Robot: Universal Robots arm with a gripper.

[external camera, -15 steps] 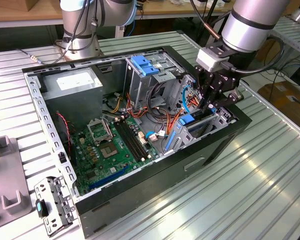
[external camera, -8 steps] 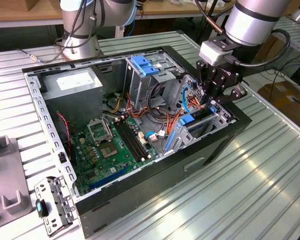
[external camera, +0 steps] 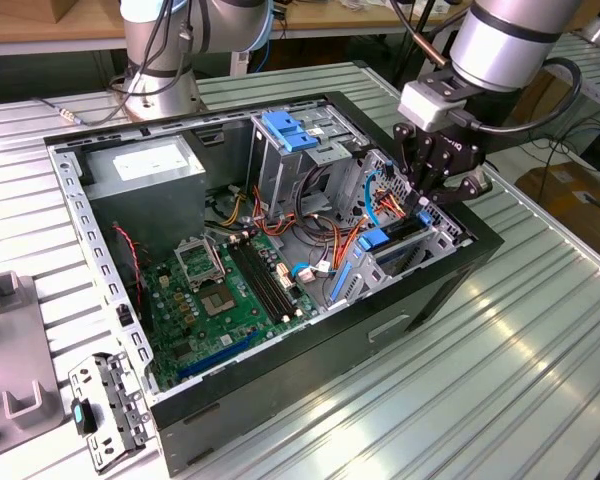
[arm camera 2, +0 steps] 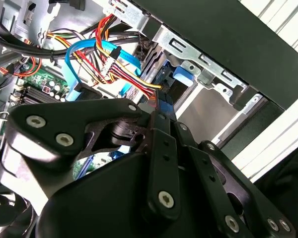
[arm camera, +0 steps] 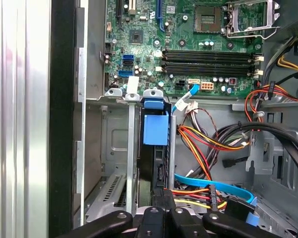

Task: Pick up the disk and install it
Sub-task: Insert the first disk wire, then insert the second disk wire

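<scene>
The gripper (external camera: 427, 199) hangs over the open computer case (external camera: 400, 320), jaws shut just above the disk (arm camera: 155, 163) standing edge-up in its bay

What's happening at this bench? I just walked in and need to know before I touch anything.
A robot arm's gripper is lowered into the open computer case, at the drive bay on the exterior view's right. The disk, in its blue carrier, stands on edge in that bay, right under the gripper. The motherboard lies exposed nearby.
</scene>
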